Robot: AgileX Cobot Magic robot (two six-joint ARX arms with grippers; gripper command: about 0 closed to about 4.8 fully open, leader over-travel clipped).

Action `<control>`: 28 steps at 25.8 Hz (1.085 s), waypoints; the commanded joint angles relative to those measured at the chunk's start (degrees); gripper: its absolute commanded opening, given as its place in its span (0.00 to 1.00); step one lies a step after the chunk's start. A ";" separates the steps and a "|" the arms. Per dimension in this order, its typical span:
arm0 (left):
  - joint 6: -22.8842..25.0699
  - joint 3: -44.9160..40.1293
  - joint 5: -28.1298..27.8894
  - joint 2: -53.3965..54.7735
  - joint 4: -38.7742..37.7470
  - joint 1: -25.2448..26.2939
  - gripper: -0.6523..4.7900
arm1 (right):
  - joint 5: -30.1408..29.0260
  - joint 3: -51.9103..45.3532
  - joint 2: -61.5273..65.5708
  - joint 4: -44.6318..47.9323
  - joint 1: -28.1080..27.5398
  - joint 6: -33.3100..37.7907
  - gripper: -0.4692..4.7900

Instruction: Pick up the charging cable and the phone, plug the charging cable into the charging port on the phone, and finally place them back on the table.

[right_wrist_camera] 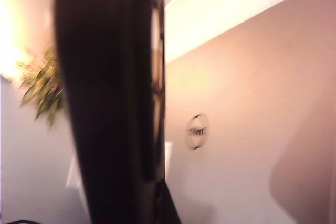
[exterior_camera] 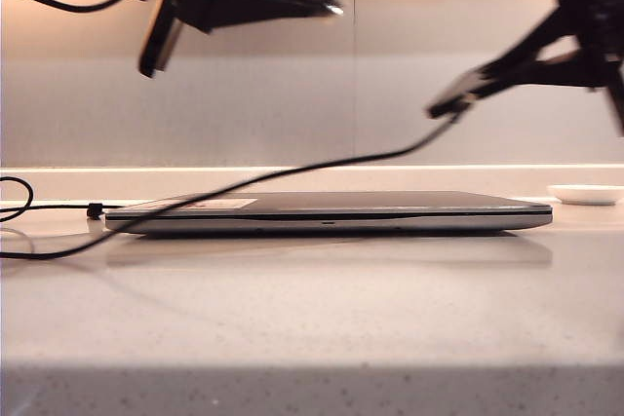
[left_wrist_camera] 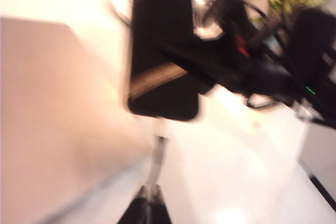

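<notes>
While the left gripper (left_wrist_camera: 145, 209) pinched the charging cable (left_wrist_camera: 157, 156) tight, the right gripper (right_wrist_camera: 153, 203) clasped the phone (right_wrist_camera: 105, 103); the white dish (exterior_camera: 585, 194) hid its contents.

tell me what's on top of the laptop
A pale sticker on the laptop lid. The cable rises past it to the left gripper; the right gripper holds the phone above. The lid's far part is hidden.

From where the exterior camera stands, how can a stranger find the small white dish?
Start at the long closed laptop lying across the table. Just beyond its right end, slightly farther back, sits the small white dish. It alone is white and low-rimmed; the laptop is grey and silver, the charging cable thin and black.
</notes>
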 commanded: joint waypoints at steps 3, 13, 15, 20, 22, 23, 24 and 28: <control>4.70 4.63 -0.17 -1.38 -9.79 5.11 0.11 | 0.72 1.79 -2.45 -13.42 -6.91 -9.84 0.08; 10.05 9.09 -0.17 -5.97 -18.43 13.16 0.11 | 8.85 13.99 3.45 -38.25 -11.67 -28.70 0.08; 10.08 9.09 -0.17 -6.45 -19.21 13.16 0.11 | 8.83 15.65 5.57 -39.17 -11.61 -28.68 0.08; 10.49 9.09 -0.17 -6.67 -20.11 13.14 0.11 | 6.84 20.24 12.59 -42.03 -11.50 -28.55 0.08; 10.49 9.09 -0.17 -6.67 -20.11 13.14 0.11 | 5.20 22.56 16.55 -44.33 -11.50 -28.41 0.08; 10.49 9.09 -0.17 -6.67 -20.11 13.14 0.11 | 5.20 23.30 18.19 -45.20 -11.50 -28.41 0.08; 10.49 9.09 -0.17 -6.67 -20.11 13.14 0.11 | 5.22 23.58 19.26 -45.57 -11.47 -28.41 0.08; 10.49 9.09 -0.17 -6.67 -20.11 13.14 0.11 | 5.55 23.67 21.62 -46.36 -11.50 -28.44 0.08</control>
